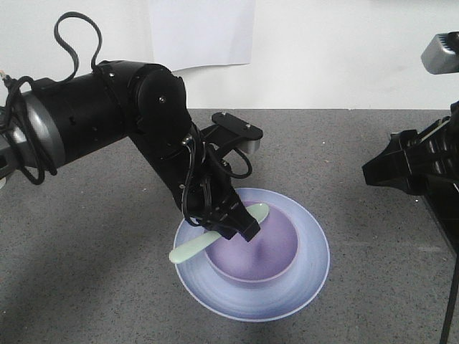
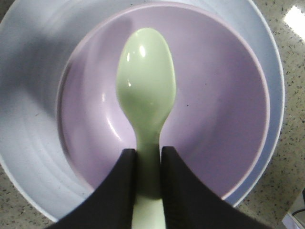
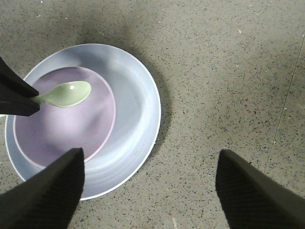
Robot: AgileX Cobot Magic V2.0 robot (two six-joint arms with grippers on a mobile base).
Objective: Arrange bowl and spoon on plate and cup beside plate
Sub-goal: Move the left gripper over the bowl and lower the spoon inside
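Jaws of the left gripper [image 2: 148, 160] clamp the handle of the spoon [image 2: 145, 86], whose head is over the bowl [image 2: 214, 119] on the plate [image 2: 28, 95]; jaws of the right gripper [image 3: 150, 152] stand apart.

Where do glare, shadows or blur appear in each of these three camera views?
Left wrist view: small white glints on the spoon and the bowl; the left pincer is dark and soft-edged. Right wrist view: the plate casts a shadow on the table; the right pincer is out of focus. Front view: soft overall, the wall washed out.
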